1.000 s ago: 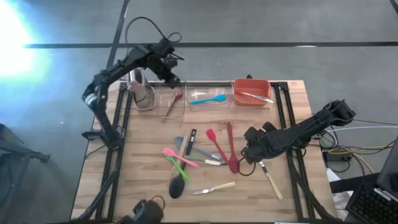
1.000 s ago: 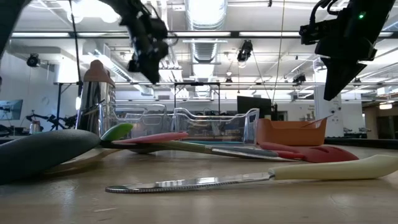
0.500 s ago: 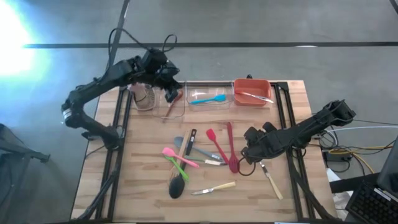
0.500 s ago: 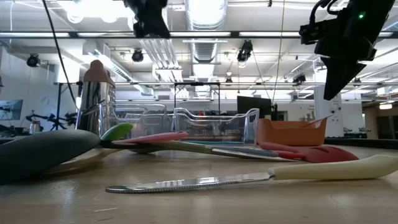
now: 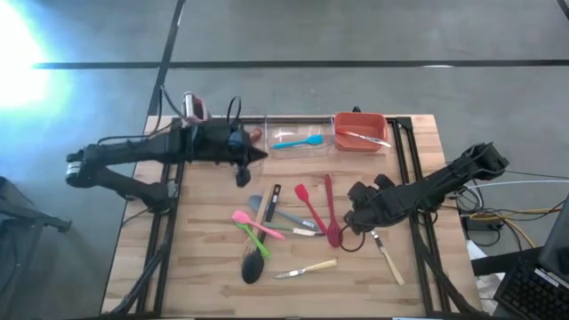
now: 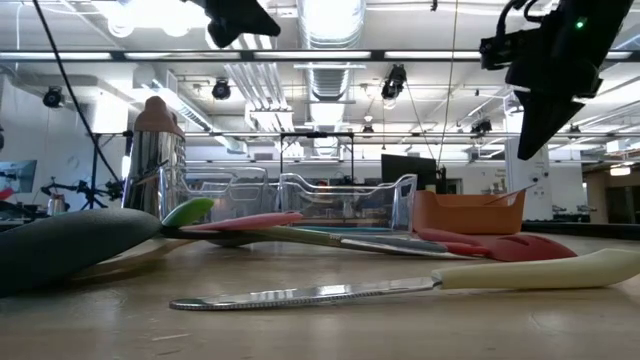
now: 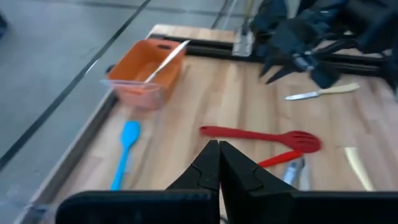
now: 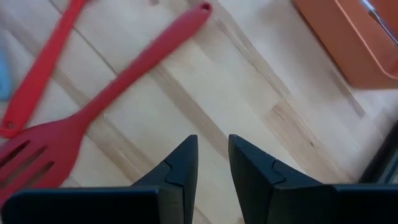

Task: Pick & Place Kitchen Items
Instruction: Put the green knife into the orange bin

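Wooden table (image 5: 200, 258) (ceiling lights (image 6: 325, 15) beyond)

The left pincer (image 5: 258, 155) has swung away from above the clear bins (image 5: 299, 133), rising higher and stretching flat across the bench (image 5: 204, 240) just in front of them, its fingers (image 7: 214, 163) now pressed together. The right pincer (image 5: 348, 216) has narrowed slightly.
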